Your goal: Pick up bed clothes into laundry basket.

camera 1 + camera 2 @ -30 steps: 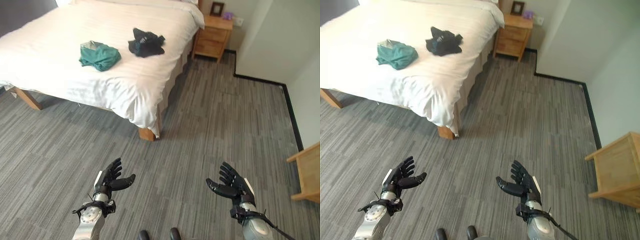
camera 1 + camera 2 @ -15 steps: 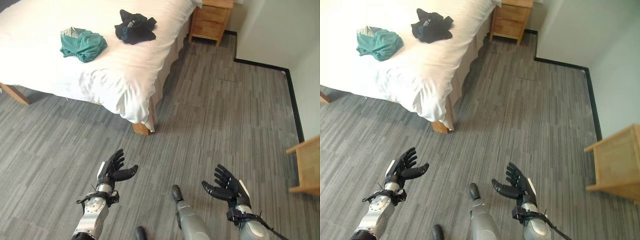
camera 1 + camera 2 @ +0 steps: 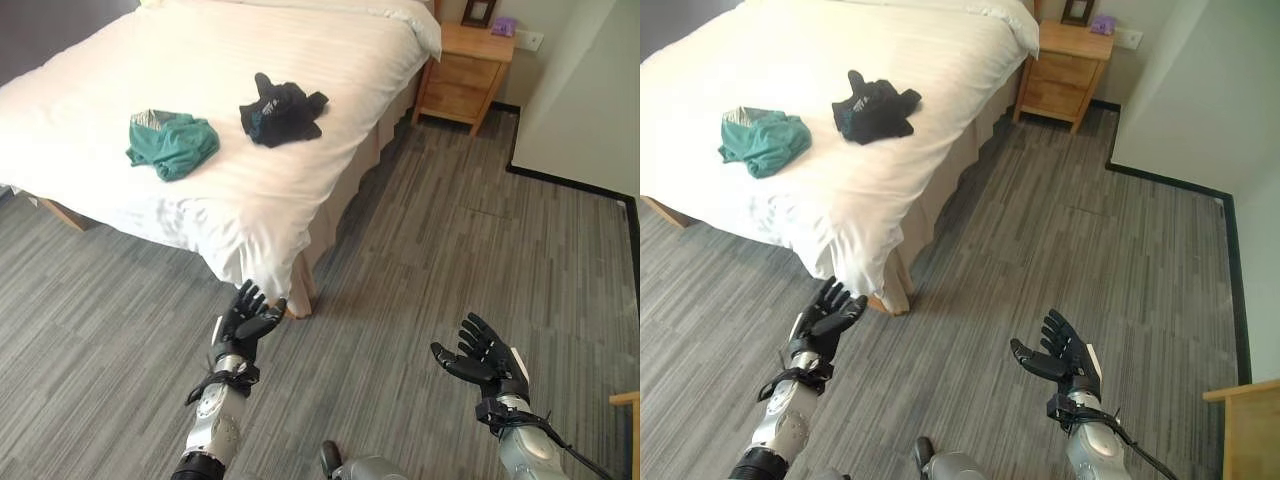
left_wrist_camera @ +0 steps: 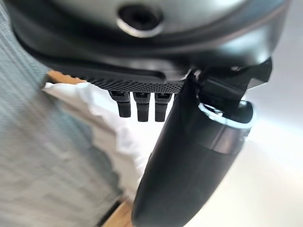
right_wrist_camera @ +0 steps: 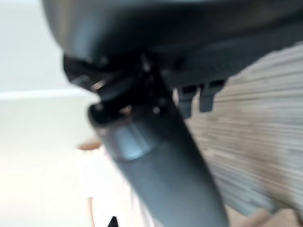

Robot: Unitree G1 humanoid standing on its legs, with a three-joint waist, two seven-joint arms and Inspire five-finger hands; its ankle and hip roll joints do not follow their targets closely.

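The job looks not started. On the bed (image 3: 120,60) lie a green cloth (image 3: 172,144) and, just right of it, a dark cloth (image 3: 281,110). No basket is seen. The left hand (image 3: 243,318) and right hand (image 3: 484,358) hang over the floor, fingers spread, holding nothing.

Two silver-grey metallic forearms end in black wrist cuffs. The black multi-fingered left hand (image 3: 240,318) and the matching black right hand (image 3: 483,358) each carry a white panel along the outer edge.
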